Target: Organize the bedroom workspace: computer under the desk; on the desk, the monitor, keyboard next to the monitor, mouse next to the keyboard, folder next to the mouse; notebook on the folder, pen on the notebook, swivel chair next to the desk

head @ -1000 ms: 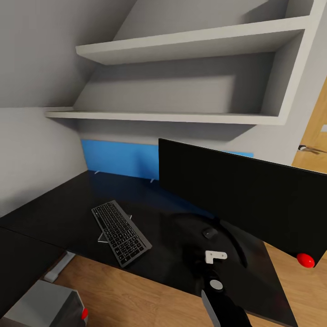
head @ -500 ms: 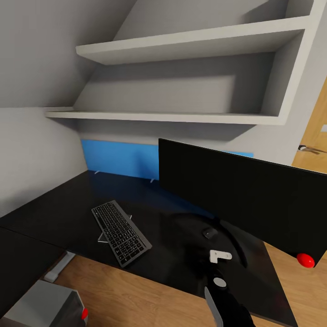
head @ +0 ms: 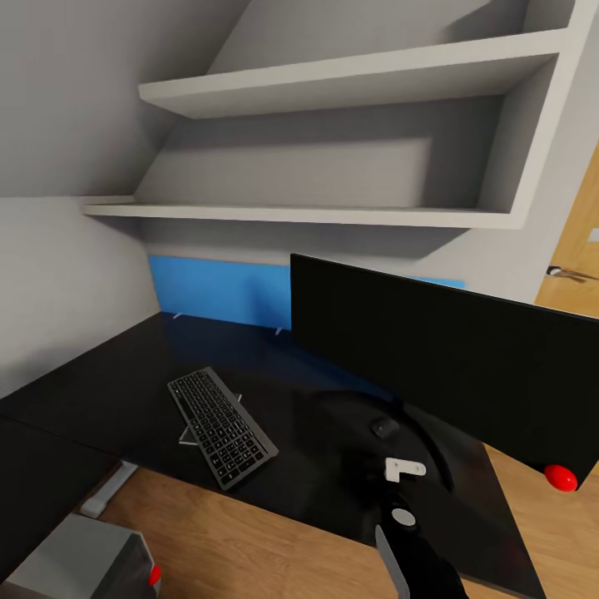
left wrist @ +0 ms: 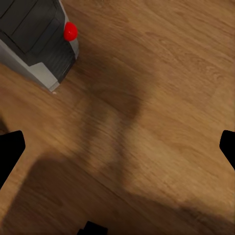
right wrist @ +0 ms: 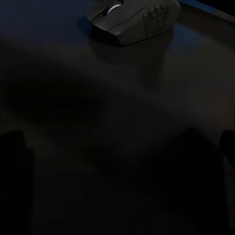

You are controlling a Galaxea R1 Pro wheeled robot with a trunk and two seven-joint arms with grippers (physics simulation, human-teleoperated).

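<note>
Black desk (head: pixel 125 374) holds the mouse (head: pixel 384 428) just ahead of the right gripper (right wrist: pixel 122 147), nearer arm, fingers spread wide, holding nothing.

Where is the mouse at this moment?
In the head view, the mouse lies on the desk, right of the keyboard, before the monitor.

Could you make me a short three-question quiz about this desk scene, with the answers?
1. True or false: the slim silver-grey keyboard lies on the glossy black desk.
2. What stands closest to the small black rounded mouse? A) the wide flat black monitor B) the white wall shelves C) the wooden door
3. Which surface lies beneath the left gripper?

Key: 1 true; 2 A; 3 the wooden floor, beside the light-grey computer tower.
</note>
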